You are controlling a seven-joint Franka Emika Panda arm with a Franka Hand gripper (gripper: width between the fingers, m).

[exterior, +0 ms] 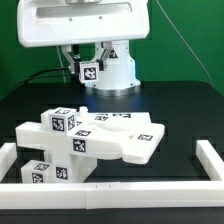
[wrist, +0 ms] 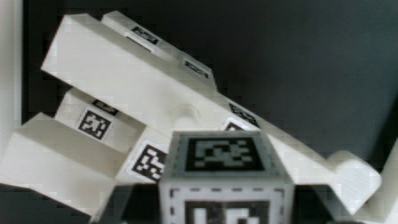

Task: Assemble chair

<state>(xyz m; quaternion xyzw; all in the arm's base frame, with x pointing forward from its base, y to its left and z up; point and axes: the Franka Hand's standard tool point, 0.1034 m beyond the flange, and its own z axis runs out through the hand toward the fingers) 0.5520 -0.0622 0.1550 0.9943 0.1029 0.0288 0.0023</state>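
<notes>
The chunky white plastic chair assembly with black-and-white tags (exterior: 90,138) lies on the black bench (exterior: 180,105), near the front border rail (exterior: 110,190). The claw is closed on a small tagged cube (it fills the wrist view). Advice: keep alignment square before pressing.

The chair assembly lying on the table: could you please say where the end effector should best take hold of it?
Probably the flat slab of the chair assembly, jutting toward the exterior view's right. It is thin, with free edges, so come from above and pinch across it. The tagged bars look too chunky.
</notes>
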